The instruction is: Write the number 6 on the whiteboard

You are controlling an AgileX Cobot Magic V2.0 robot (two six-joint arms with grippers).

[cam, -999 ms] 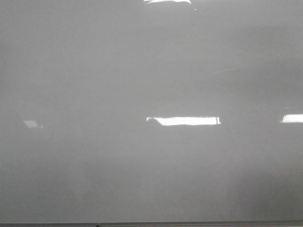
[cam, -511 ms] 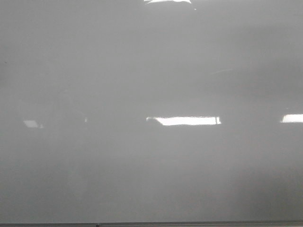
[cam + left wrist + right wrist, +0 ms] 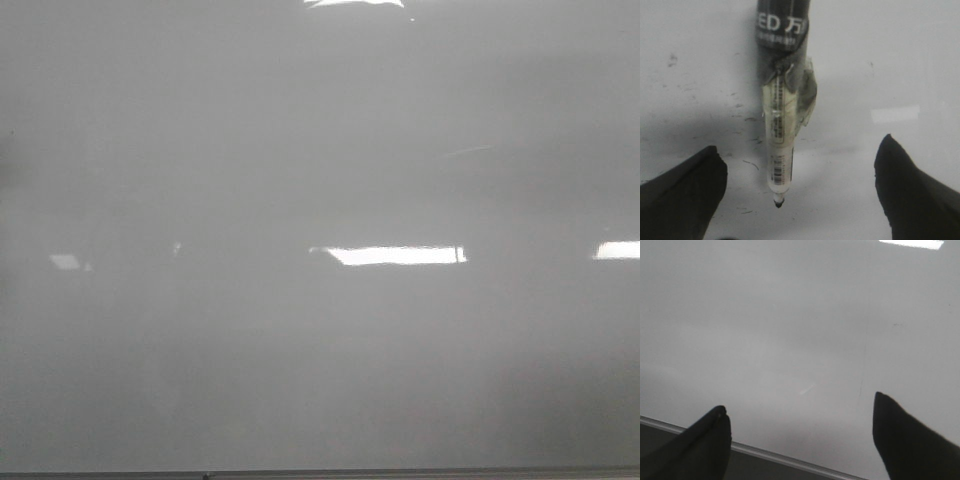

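The whiteboard (image 3: pixel 320 350) is glossy pale grey and fills the front view; neither gripper shows there. No number 6 shows in any view. In the left wrist view my left gripper (image 3: pixel 800 142) has its black fingers (image 3: pixel 685 195) wide apart over the board (image 3: pixel 890 60). A white marker (image 3: pixel 780 145) with a black upper body, fixed with tape, points down between the fingers without touching them. Its black tip (image 3: pixel 778 202) is at or just above the board. My right gripper (image 3: pixel 799 401) is open and empty over the board (image 3: pixel 790 315).
Faint old ink specks and smudges (image 3: pixel 747 162) lie on the board beside the marker. Bright rectangular light reflections (image 3: pixel 395 255) sit on the board. The board's thin frame edge runs along the bottom (image 3: pixel 400 473) and under the right gripper (image 3: pixel 765 454).
A small glint has appeared on the left part of the board in the front view and shifted slightly. A faint dark shadow has grown at the left edge.
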